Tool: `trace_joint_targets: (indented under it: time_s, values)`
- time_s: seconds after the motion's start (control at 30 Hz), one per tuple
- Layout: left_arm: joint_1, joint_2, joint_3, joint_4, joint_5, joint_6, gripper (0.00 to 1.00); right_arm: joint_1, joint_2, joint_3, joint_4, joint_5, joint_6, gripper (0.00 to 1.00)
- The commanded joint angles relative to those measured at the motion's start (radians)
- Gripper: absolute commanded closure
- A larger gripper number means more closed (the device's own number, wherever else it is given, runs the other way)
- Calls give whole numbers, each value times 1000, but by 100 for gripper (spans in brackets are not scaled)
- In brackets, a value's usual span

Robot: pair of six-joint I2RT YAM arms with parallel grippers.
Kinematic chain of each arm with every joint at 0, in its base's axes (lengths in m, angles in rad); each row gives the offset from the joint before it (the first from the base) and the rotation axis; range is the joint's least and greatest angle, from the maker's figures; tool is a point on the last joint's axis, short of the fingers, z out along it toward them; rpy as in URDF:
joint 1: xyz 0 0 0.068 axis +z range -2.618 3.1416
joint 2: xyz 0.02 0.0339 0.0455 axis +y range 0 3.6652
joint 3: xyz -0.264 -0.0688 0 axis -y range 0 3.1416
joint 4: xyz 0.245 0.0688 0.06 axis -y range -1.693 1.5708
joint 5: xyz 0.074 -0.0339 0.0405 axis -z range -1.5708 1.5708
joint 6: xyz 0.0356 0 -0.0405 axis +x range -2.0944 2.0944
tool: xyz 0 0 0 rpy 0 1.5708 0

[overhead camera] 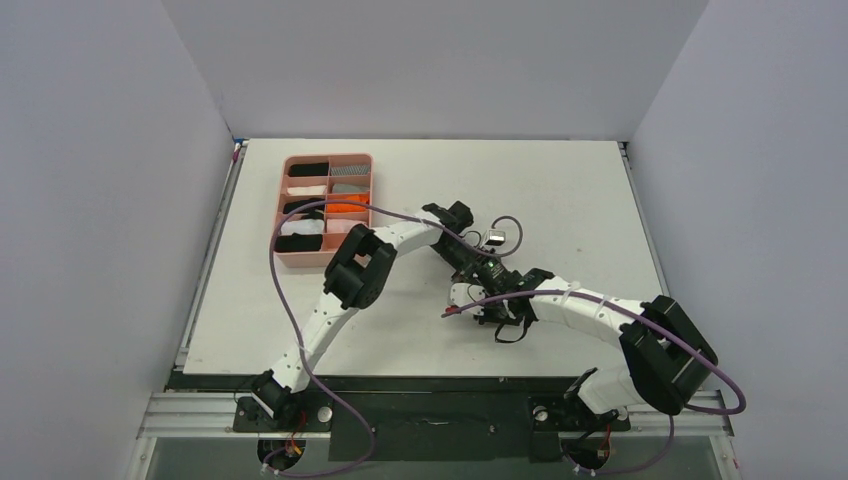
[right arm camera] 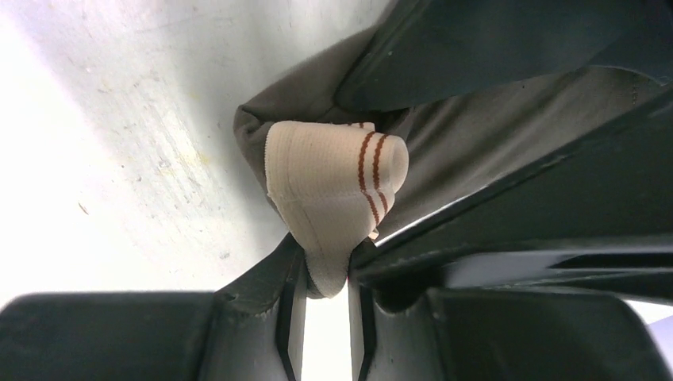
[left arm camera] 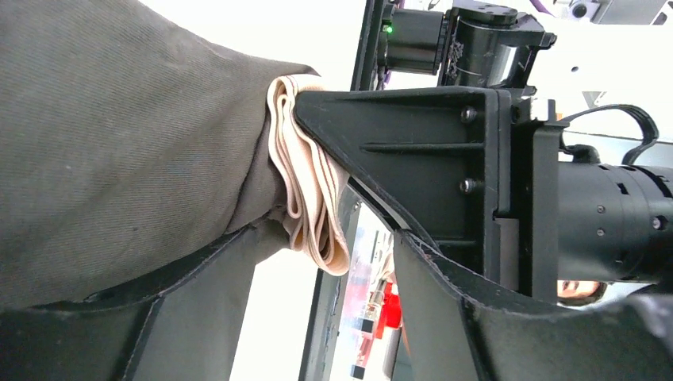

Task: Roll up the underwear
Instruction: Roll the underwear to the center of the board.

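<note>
The underwear (left arm camera: 119,159) is a dark grey-brown roll with a folded beige waistband (left arm camera: 309,182). It fills the left of the left wrist view. My left gripper (left arm camera: 329,254) is open, with one finger (left arm camera: 119,333) lying against the roll and the other well apart from it. My right gripper (right arm camera: 325,274) is shut on the waistband's end (right arm camera: 325,182), which has thin red stripes. In the top view both grippers meet mid-table, the left gripper (overhead camera: 462,260) above the right gripper (overhead camera: 488,300), and they hide most of the garment.
A pink tray (overhead camera: 283,215) with compartments of small rolled cloths stands at the table's back left. The two arms cross the middle of the white table (overhead camera: 560,190), trailing purple cables (overhead camera: 275,280).
</note>
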Motion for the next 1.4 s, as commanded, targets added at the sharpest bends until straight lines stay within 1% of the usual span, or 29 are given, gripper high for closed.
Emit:
trace_joint_targets:
  time_s: [0.0, 0.23, 0.37, 0.67, 0.8, 1.0, 1.1, 1.23, 1.37]
  values:
    - [83, -5, -4, -21, -152, -17, 36, 9, 11, -10, -102, -97, 18, 100]
    - [110, -23, -1, -24, -159, -10, 32, 9, 28, -3, -112, -114, 19, 100]
    - [123, -18, 27, -39, -160, -4, 31, 11, 34, -2, -118, -118, 19, 100]
    - [182, -56, 52, -89, -145, 30, 31, 6, 55, 5, -118, -124, 19, 100]
    - [219, -80, 60, -138, -125, 83, 31, 6, 71, 16, -121, -129, 18, 100]
    - [293, -127, 86, -302, -119, 226, 31, -31, 114, 81, -174, -177, 6, 100]
    - [334, -167, 55, -359, -105, 274, 31, -62, 148, 145, -223, -229, -9, 100]
    - [374, -277, -22, -414, -85, 373, 31, -100, 189, 218, -293, -297, -26, 100]
    - [396, -380, -150, -369, -82, 383, 32, -133, 235, 290, -364, -362, -46, 100]
